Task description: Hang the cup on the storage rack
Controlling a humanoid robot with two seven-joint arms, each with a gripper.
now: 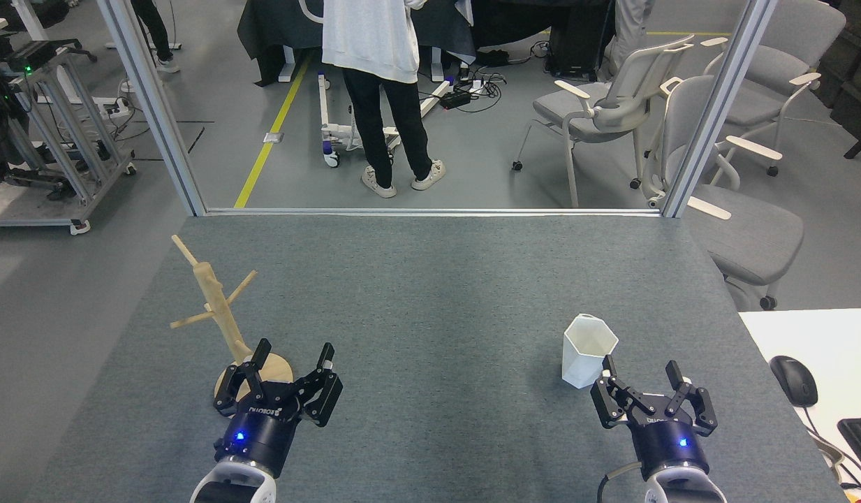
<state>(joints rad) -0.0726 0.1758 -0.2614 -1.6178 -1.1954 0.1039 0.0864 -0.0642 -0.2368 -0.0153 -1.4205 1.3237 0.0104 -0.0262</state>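
Observation:
The white faceted cup [587, 351] stands upright on the grey table, right of centre, its open hexagonal rim up. Just to its right and nearer me, my right gripper [641, 370] is open and empty, its left finger close to the cup's lower right side. At the left stands the light wooden storage rack [217, 304], an upright post with slanted pegs on a round base [280, 369]. My left gripper [294, 355] is open with nothing in it, in front of the rack's base and partly covering it.
The grey felt table [430, 279] ends at a metal frame at the back. Beyond it a person [385, 91] stands on the floor, with chairs [612, 112] at the right. A white desk with a mouse [793, 381] borders the table's right side.

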